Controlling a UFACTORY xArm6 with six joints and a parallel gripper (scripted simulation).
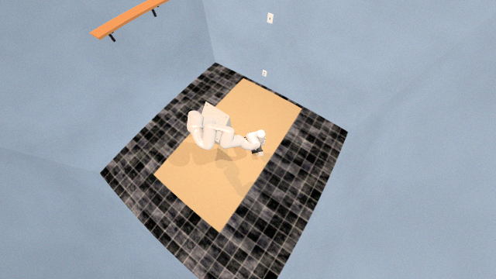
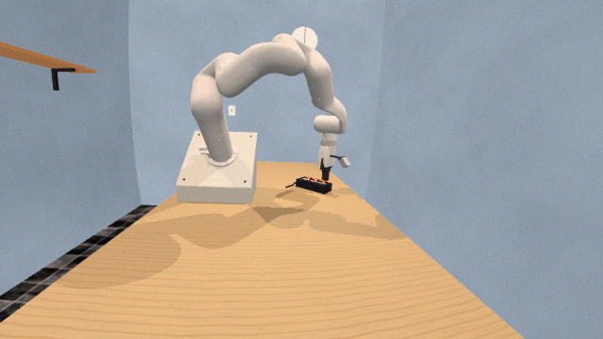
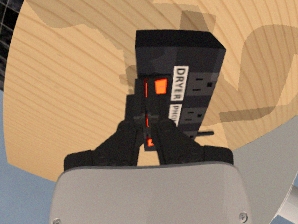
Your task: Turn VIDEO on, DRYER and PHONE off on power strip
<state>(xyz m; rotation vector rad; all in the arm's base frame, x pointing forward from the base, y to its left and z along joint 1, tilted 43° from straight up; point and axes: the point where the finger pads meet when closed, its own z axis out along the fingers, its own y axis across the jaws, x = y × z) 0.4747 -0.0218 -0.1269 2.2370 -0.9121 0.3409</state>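
The black power strip (image 2: 314, 185) lies flat near the worktop's (image 2: 283, 273) far right edge, orange rocker switches (image 3: 160, 87) in a row beside white labels, one reading DRYER (image 3: 178, 83). The claw (image 3: 150, 133) is clenched on nothing, tips down on the switch row.

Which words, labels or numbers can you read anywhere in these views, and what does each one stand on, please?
"DRYER": on a white label on top of the black power strip, beside an orange switch.
A second white label, next along the strip: partly hidden by the shut gripper, only its first letters, "PH", clearly readable.
Exterior and top views: the strip is too small for any text to be read.
The wall plates carry no readable text.
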